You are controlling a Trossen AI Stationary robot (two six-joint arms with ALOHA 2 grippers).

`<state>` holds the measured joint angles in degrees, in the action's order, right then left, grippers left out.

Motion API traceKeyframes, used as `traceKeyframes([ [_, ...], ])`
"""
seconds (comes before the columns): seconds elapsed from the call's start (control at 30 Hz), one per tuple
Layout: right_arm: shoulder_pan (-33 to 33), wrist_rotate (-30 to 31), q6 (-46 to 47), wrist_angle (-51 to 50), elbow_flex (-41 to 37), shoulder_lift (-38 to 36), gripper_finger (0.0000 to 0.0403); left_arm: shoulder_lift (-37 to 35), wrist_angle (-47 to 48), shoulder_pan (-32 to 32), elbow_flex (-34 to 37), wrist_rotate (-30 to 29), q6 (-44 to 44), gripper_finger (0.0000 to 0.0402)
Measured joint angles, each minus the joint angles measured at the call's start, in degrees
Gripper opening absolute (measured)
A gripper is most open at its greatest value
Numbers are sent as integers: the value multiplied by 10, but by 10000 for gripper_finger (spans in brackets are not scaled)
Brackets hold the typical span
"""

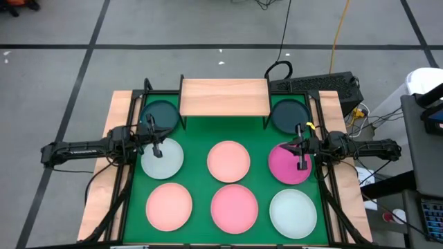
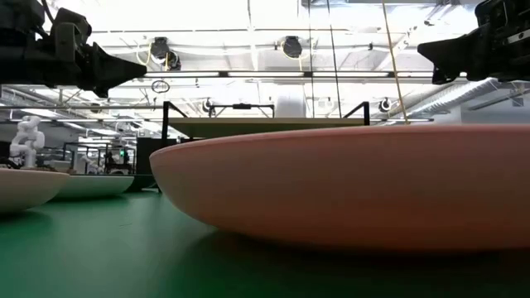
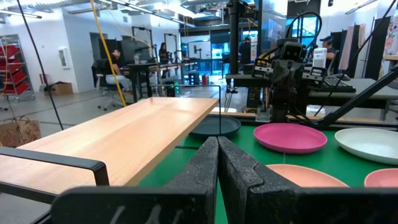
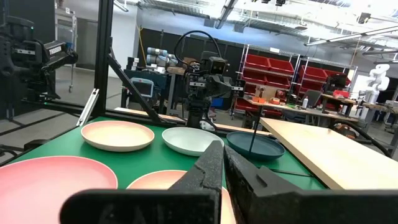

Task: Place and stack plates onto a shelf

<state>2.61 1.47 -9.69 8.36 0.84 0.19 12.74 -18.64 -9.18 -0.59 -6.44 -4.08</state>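
From above I see my left gripper (image 1: pixel 158 148) hanging over the back edge of the pale mint-white plate (image 1: pixel 163 158) on the left of the green mat (image 1: pixel 201 128); in its wrist view the fingers (image 3: pixel 205 171) are pressed together on nothing. Behind it, at the mat's back left corner, sits a dark teal plate (image 1: pixel 159 115), just beside the shelf (image 1: pixel 223 97), whose light-wood board stands bare at the middle of the mat's far edge. In front of the shelf lies a light pink plate (image 1: pixel 228 161), with two more pink plates (image 1: pixel 169 206) and (image 1: pixel 234 207) in the near row. A second dark teal plate (image 1: pixel 289 115) sits at the shelf's right end. My right gripper (image 1: pixel 302 160) hovers over the magenta plate (image 1: pixel 290 164), its fingers (image 4: pixel 214 163) likewise closed and holding nothing. Another mint-white plate (image 1: pixel 293 213) lies at the near right corner.
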Motion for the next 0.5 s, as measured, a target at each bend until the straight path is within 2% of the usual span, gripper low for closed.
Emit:
traceKeyframes([
  [0.33,0,0,0,3,0,0,0,0,0,0,0,0,0,15],
  [0.5,0,0,-7,52,0,0,0,0,0,0,0,0,0,15],
])
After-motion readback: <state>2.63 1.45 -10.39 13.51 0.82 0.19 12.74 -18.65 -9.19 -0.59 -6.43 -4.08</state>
